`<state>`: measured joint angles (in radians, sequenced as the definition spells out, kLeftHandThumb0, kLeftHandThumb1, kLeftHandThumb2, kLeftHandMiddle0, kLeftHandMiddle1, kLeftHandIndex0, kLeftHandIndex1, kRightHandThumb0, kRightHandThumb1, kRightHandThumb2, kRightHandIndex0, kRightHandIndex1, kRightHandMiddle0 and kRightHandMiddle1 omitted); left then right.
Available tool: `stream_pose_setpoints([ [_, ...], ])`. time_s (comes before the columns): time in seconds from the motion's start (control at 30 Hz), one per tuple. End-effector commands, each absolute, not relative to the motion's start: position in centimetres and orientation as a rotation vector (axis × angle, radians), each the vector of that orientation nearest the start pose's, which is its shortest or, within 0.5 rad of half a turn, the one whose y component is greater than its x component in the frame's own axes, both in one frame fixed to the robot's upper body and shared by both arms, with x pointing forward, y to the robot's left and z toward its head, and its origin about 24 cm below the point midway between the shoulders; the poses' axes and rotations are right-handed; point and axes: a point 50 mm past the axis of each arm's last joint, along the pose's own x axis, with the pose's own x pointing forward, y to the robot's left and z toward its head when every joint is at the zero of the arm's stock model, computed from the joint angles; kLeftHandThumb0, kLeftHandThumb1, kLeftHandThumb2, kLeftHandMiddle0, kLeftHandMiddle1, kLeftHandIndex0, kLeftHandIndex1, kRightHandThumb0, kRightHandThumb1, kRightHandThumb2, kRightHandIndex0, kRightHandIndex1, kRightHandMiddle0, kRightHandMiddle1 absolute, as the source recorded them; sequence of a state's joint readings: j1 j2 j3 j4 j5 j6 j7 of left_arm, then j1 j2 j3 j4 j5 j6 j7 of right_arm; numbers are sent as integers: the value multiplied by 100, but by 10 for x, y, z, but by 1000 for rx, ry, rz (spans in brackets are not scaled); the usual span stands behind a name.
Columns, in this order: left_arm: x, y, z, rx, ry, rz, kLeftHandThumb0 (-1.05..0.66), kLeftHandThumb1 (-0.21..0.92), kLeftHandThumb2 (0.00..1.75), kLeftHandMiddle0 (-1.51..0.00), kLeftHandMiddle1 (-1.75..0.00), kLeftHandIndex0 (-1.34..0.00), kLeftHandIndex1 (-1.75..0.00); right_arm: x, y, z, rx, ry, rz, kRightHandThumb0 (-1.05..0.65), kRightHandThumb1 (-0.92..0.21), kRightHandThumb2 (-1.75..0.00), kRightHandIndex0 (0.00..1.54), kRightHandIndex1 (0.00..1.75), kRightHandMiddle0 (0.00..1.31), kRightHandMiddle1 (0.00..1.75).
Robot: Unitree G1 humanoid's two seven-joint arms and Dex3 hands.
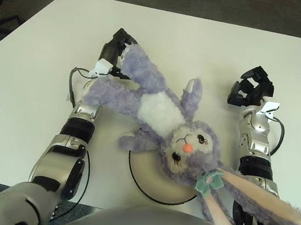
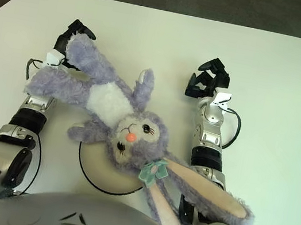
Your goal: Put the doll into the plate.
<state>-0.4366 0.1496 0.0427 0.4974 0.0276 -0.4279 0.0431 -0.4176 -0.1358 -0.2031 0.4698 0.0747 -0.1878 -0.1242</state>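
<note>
A purple plush rabbit doll point(image 1: 159, 111) with a white belly lies face up, slanting across the table. Its head point(image 1: 188, 147) rests on the cream plate point(image 1: 146, 184) with a dark rim near the table's front edge. Body and legs stretch away up and left, off the plate. Its long ears point(image 1: 266, 201) drape over my right forearm. My left hand point(image 1: 117, 45) shows just behind the doll's upper leg, fingers closed on it and partly hidden by the fur. My right hand point(image 1: 252, 88) is right of the doll's raised arm, loosely curled and holding nothing.
The white table point(image 1: 208, 47) spreads out bare behind the doll and both hands. Dark carpet lies beyond its far edge. A black cable point(image 1: 73, 78) loops beside my left wrist.
</note>
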Motion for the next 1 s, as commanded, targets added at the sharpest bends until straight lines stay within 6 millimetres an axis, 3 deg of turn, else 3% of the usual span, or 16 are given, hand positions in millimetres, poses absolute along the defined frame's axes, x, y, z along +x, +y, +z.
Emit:
stream_pose_setpoints([
  [0.0, 323, 164, 89, 127, -333, 10, -1, 34, 130, -48, -175, -47, -175, 325, -209, 70, 11, -125, -256, -1, 7, -175, 92, 175, 67, 172],
  [0.97, 294, 155, 72, 43, -323, 74, -1, 31, 133, -50, -175, -49, -175, 312, -204, 63, 12, -94, -264, -1, 6, -175, 91, 175, 66, 173],
])
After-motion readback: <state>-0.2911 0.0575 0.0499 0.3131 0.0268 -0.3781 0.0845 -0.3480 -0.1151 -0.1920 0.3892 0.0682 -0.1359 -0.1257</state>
